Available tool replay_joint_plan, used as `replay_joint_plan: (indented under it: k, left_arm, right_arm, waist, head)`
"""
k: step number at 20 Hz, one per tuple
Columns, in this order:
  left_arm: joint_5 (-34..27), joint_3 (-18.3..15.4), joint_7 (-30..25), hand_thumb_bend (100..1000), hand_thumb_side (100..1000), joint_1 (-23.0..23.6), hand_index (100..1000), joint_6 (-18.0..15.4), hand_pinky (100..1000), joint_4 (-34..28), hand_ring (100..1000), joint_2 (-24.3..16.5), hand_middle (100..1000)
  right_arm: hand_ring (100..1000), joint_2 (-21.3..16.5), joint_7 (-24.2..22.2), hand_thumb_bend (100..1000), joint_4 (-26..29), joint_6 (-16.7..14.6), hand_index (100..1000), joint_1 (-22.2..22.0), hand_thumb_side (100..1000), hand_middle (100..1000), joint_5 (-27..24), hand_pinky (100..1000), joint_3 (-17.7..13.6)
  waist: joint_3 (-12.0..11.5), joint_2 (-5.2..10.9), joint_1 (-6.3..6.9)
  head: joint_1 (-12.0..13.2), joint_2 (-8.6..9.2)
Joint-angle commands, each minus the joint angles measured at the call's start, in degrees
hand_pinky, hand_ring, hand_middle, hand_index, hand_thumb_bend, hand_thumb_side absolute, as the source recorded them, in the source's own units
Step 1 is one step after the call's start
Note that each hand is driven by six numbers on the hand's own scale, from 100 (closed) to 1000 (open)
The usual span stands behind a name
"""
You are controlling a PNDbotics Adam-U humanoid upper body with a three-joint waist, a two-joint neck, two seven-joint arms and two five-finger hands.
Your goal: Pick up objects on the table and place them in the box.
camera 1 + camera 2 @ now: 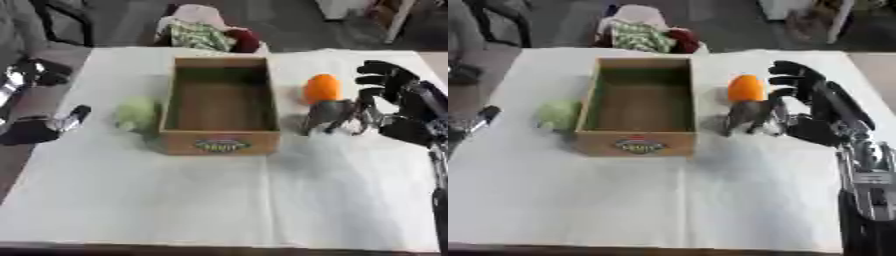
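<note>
1. While your right hand [820,117] stands spread wide near the surface's right edge, holding nothing, the orange object [745,88] sits just beyond its thumb, beside the box [633,145].
2. Risk: fingers closing off-centre could roll the orange object toward the far edge.
3. Risk: the thumb could catch the box's right wall and shift it.
4. Green object [136,113]: against the box's left wall, near the left edge; awkward to grasp from that side.
5. Left hand [39,127]: at the left edge, fingers relaxed, empty.
</note>
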State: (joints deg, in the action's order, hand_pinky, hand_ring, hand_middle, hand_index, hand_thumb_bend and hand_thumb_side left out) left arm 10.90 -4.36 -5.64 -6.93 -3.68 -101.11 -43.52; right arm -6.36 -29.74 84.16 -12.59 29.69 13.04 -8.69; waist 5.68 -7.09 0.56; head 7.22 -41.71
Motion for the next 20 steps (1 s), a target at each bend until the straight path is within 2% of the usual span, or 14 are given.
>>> replay_joint_plan:
  k: [1, 4, 8, 12, 16, 20]
  left_arm:
    - [2.05, 0.67, -0.05, 469, 232, -1.43, 803, -1.31, 803, 1.22, 750, -4.91, 723]
    - [3.64, 2.13, -0.57, 485, 249, -2.76, 803, -3.02, 799, 3.25, 749, -7.6, 723]
    - [4.61, 3.34, -1.07, 505, 272, -4.09, 803, -4.6, 791, 5.18, 746, -9.03, 719]
    - [6.29, 7.32, -3.52, 531, 305, -9.31, 803, -5.85, 784, 10.24, 744, -11.69, 716]
    - [8.75, 10.77, -6.47, 559, 333, -14.68, 805, -8.09, 782, 15.98, 748, -10.51, 720]
    - [11.92, 13.43, -9.77, 568, 344, -19.28, 806, -10.88, 781, 21.75, 750, -7.61, 723]
  right_arm:
    - [848, -1.01, -0.16, 100, 0.78, -0.25, 920, 0.62, 156, 843, 0.37, 801, 0.23]
    - [848, -0.99, -0.26, 100, 0.65, -0.34, 920, 0.62, 155, 843, 0.42, 801, 0.35]
    - [848, -0.96, -0.42, 100, 0.53, -0.45, 920, 0.63, 154, 843, 0.45, 801, 0.54]
    - [848, -0.93, -0.62, 100, 0.27, -0.6, 920, 0.73, 154, 843, 0.49, 801, 0.79]
    - [847, -0.9, -0.78, 100, 0.06, -0.75, 920, 0.89, 155, 840, 0.43, 801, 0.98]
    - [847, -1.01, -0.9, 100, -0.18, -0.85, 920, 1.03, 157, 840, 0.36, 801, 1.07]
  waist:
    - [0.18, 0.88, 0.07]
    - [0.32, 1.0, 0.1]
    - [0.55, 1.09, 0.19]
    - [0.99, 1.07, 0.16]
    - [1.32, 0.86, 0.17]
    - [1.56, 0.63, 0.12]
  head:
    - [-0.06, 0.33]
    - [0.07, 0.36]
    - [0.31, 0.3]
    - [0.7, 0.12]
    - [0.94, 0.02]
    - [1.13, -0.12]
